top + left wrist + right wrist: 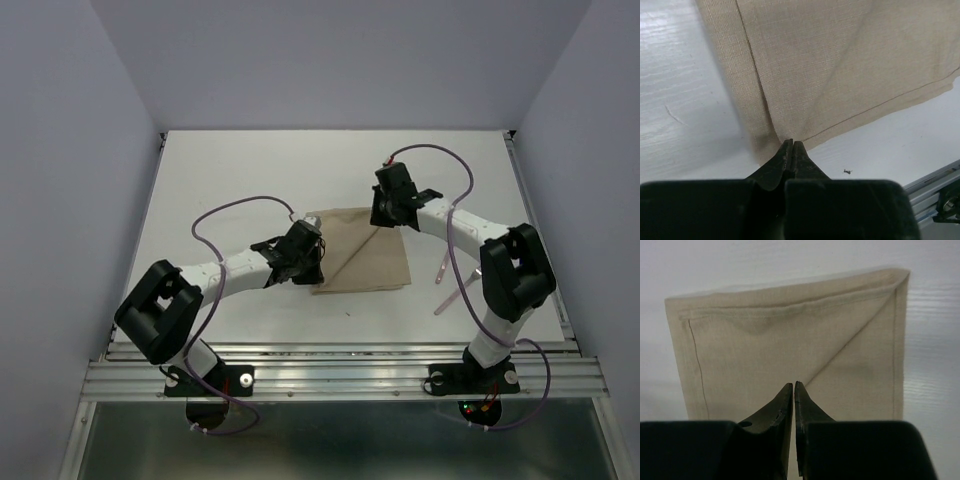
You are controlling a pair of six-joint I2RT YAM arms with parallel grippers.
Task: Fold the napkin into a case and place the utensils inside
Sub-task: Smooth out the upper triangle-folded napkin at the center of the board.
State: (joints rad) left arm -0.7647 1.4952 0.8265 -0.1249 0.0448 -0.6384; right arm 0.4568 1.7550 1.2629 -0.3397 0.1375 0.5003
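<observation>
The beige napkin (365, 258) lies partly folded on the white table, with a diagonal crease across it. My left gripper (306, 252) is at its left edge, shut on a corner of the cloth (840, 75), which draws in to the tips (791, 143). My right gripper (388, 212) is above the napkin. It is shut where the diagonal fold of the cloth (790, 340) ends at its tips (793, 384). The two utensils (444, 270) lie on the table right of the napkin, partly behind the right arm.
Grey walls stand around the white table (240, 180). A metal rail (340, 372) runs along the near edge. A purple cable loops off each arm. A small dark speck (847, 171) lies on the table near the left gripper.
</observation>
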